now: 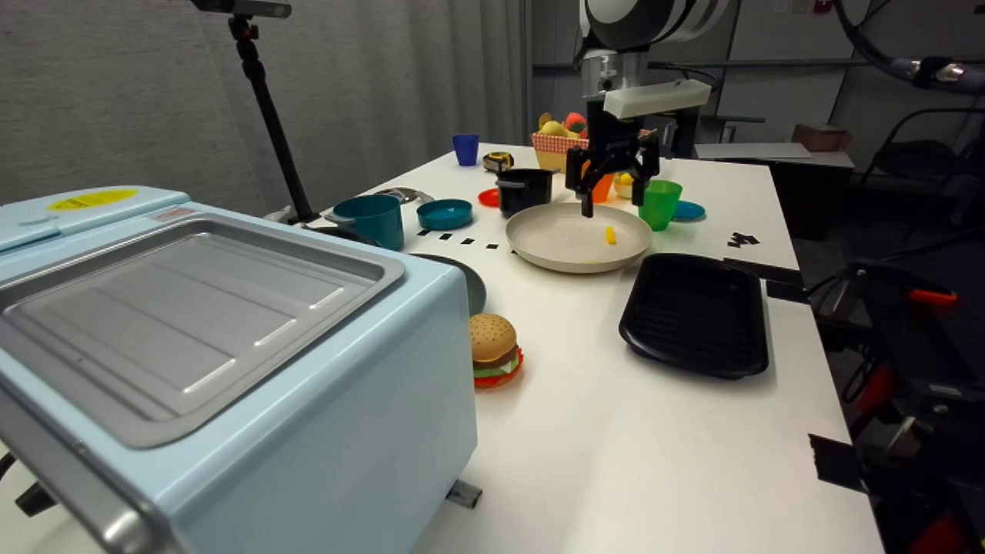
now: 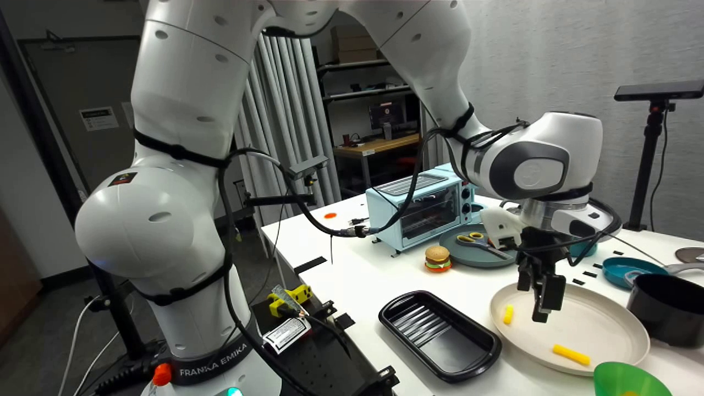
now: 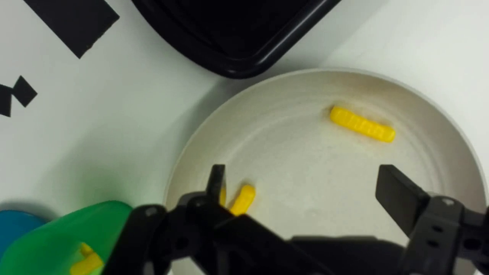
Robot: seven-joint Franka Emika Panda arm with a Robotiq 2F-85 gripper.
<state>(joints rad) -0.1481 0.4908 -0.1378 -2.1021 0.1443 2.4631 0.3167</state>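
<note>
My gripper (image 3: 305,187) stands open above the round beige plate (image 3: 305,152), with nothing between its fingers. In both exterior views the gripper (image 1: 613,196) (image 2: 533,300) hangs over the plate (image 1: 550,231), apart from its surface. On the plate lie two ridged yellow sticks. One yellow stick (image 3: 362,124) is near the rim beside the black tray; the other yellow stick (image 3: 243,199) is partly hidden behind a finger in the wrist view. Both sticks (image 2: 508,314) also show in an exterior view. A green cup (image 1: 659,204) beside the plate has yellow pieces (image 3: 87,263) inside.
A black ridged tray (image 2: 440,335) sits close to the plate. A black pot (image 1: 525,191), teal pot (image 1: 373,219) and teal pan (image 1: 445,214) stand on the plate's far side. A toy burger (image 1: 494,346) is by the blue toaster oven (image 1: 346,385). Behind is a fruit basket (image 1: 550,151).
</note>
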